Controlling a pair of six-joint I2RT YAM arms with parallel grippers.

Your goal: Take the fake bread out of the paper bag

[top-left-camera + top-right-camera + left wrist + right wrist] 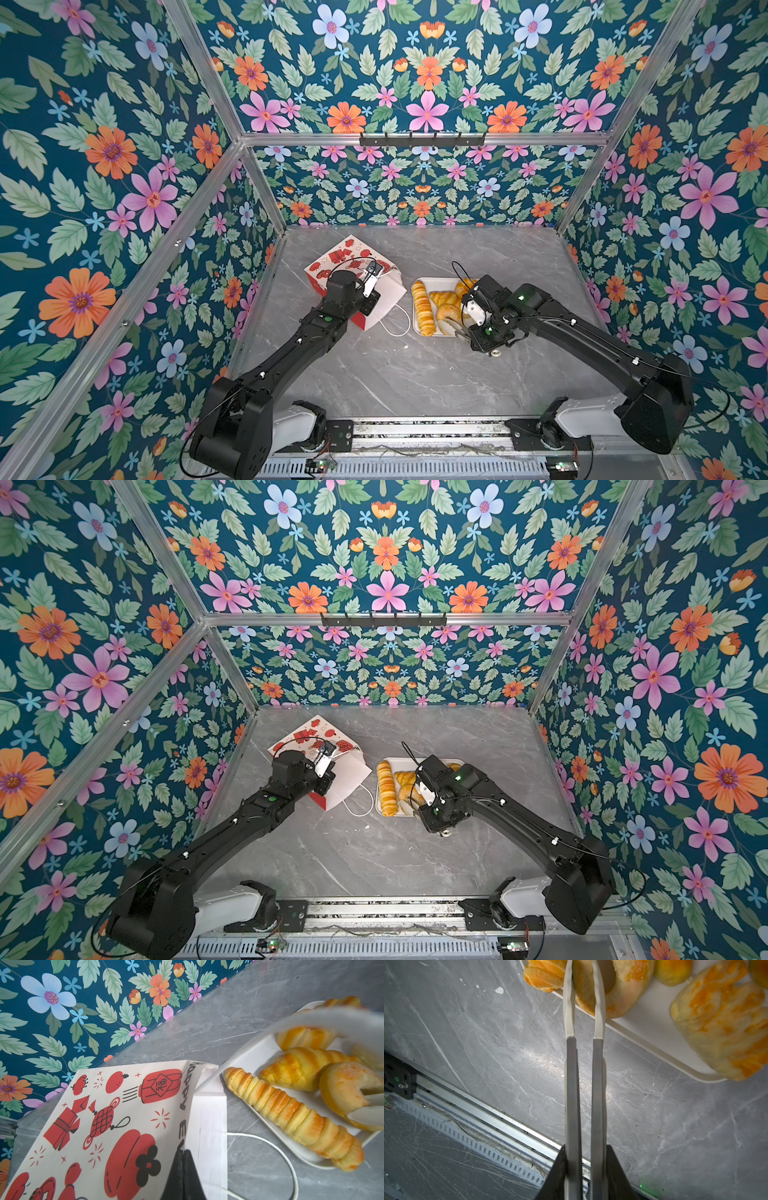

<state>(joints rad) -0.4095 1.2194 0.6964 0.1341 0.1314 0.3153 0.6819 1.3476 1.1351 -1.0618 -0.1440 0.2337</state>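
— Where are we finding the bread (440,305)?

— We're seeing it lying on the tray (434,283), to the right of the bag (328,259) in both top views. The loaf (423,309) is running along the tray's left edge and the croissant (444,297) is lying just beside it. The doughnut (446,318) is sitting at the near edge, and a roll (305,1038) is lying behind the croissant.

— And how are we finding the bag?

— We're looking at it lying on its side on the table (395,374). Its printed face is pointing up and its mouth is turning toward the tray, near it but apart. A cord (241,1134) is looping out over the table between the two. We're not managing to see inside the bag.

— What are we making of the left gripper (182,1160)?

— In the left wrist view its black fingers (176,1178) are pressing together at the bag's rim. We're reading it as closed on the paper.

— And the right gripper (355,1105)?

— We're seeing its long fingers (572,1084) pinching the doughnut's ring, with one white tip sitting in the hole and the other outside. In the right wrist view the doughnut is hanging partly over the tray's rim. We're unable to tell whether it is resting there or lifted.
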